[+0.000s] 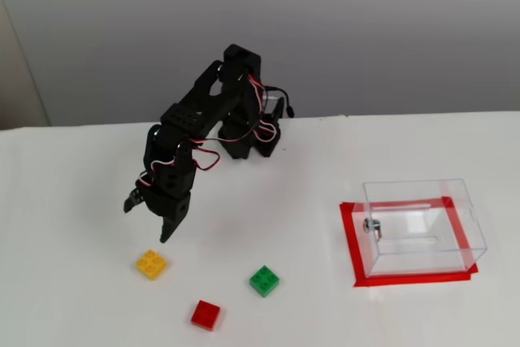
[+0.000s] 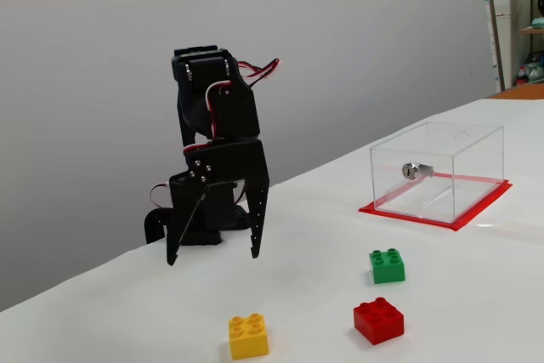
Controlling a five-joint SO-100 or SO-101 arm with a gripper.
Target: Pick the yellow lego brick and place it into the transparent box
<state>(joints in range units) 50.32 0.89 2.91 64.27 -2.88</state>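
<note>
The yellow lego brick [image 1: 151,264] [image 2: 248,336] lies on the white table in both fixed views, at the front left. My gripper [image 1: 148,221] [image 2: 212,256] hangs open and empty above the table, a little behind the yellow brick, with fingers pointing down. The transparent box [image 1: 422,225] [image 2: 438,172] stands empty on the right, on a red tape rectangle [image 1: 352,249] [image 2: 476,210], with a small metal fitting on its side.
A green brick [image 1: 264,280] [image 2: 388,265] and a red brick [image 1: 205,314] [image 2: 378,320] lie on the table between the yellow brick and the box. The arm's base [image 1: 248,132] stands at the back near the wall.
</note>
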